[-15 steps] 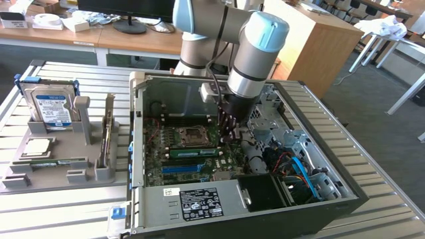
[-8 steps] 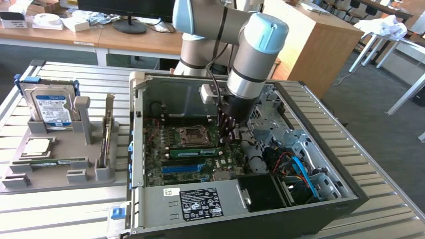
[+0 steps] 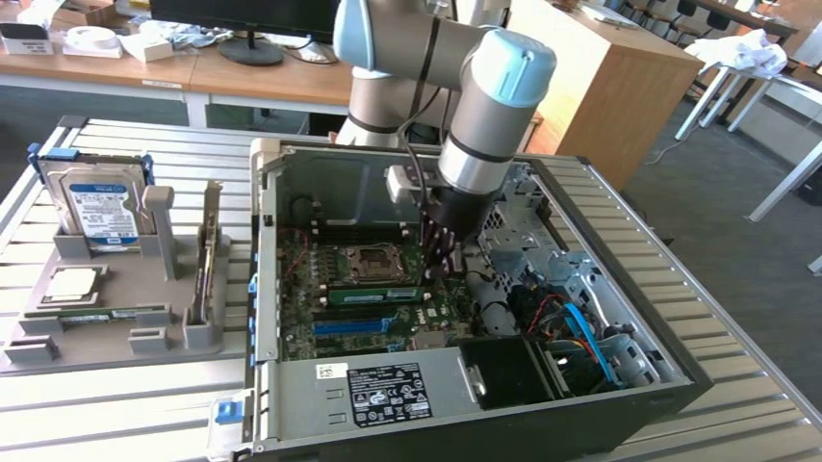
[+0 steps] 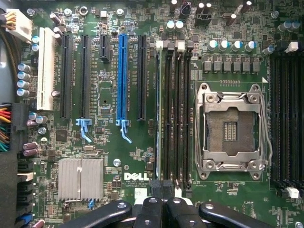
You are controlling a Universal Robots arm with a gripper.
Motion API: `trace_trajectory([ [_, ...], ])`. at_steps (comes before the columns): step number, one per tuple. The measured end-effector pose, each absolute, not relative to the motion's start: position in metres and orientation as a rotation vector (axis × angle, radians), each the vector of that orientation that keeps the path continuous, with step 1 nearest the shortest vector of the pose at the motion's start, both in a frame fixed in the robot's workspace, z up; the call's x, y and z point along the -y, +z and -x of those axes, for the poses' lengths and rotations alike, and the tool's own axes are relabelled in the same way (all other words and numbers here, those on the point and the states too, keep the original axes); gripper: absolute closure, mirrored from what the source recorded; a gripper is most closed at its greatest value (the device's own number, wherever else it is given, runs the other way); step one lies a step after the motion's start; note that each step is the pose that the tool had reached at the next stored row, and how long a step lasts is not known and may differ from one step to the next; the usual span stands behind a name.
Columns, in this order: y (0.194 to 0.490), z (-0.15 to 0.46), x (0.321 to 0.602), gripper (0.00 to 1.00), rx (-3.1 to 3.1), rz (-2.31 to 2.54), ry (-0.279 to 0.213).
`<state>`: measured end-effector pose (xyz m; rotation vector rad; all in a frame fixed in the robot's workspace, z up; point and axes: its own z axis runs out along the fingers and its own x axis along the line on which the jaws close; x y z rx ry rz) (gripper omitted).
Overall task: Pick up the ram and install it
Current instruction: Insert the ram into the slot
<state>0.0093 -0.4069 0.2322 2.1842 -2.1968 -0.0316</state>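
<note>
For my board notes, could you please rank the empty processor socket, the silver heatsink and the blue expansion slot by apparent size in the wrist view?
1. Empty processor socket, clearly largest.
2. Silver heatsink.
3. Blue expansion slot: longest, but very narrow, so smallest in area.

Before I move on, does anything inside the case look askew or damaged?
Nothing stands out. The ram runs straight along its slot beside the empty socket, and the shut gripper sits near its end.

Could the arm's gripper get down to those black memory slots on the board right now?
Probably yes: the computer case is open, the shut gripper hangs right above the memory slots, and nothing lies between them.
</note>
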Motion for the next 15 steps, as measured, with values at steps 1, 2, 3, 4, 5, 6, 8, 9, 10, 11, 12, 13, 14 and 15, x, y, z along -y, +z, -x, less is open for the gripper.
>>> trace_trajectory([
  [1,0.2317,-0.0093,0.4069,0.90,2.197,-2.184,-0.032],
  [2,0.2315,-0.0093,0.4070,0.90,2.197,-2.184,-0.032],
  [3,0.2316,-0.0093,0.4070,0.90,2.197,-2.184,-0.031],
  [4,0.2315,-0.0093,0.4070,0.90,2.197,-2.184,-0.031],
  [5,0.2315,-0.0093,0.4070,0.90,2.197,-2.184,-0.031],
  [6,0.2315,-0.0093,0.4069,0.90,2.197,-2.184,-0.032],
  [8,0.2308,-0.0093,0.4069,0.90,2.197,-2.184,-0.032],
  [9,0.2303,-0.0093,0.4069,0.90,2.197,-2.184,-0.032],
  [10,0.2299,-0.0093,0.4069,0.90,2.197,-2.184,-0.032],
  [11,0.2293,-0.0093,0.4069,0.90,2.197,-2.184,-0.031],
  [12,0.2286,-0.0093,0.4069,0.90,2.197,-2.184,-0.031],
  [13,0.2280,-0.0093,0.4069,0.90,2.197,-2.184,-0.031],
  [14,0.2274,-0.0093,0.4069,0.90,2.197,-2.184,-0.031],
  [15,0.2269,-0.0093,0.4069,0.90,2.197,-2.184,-0.031],
])
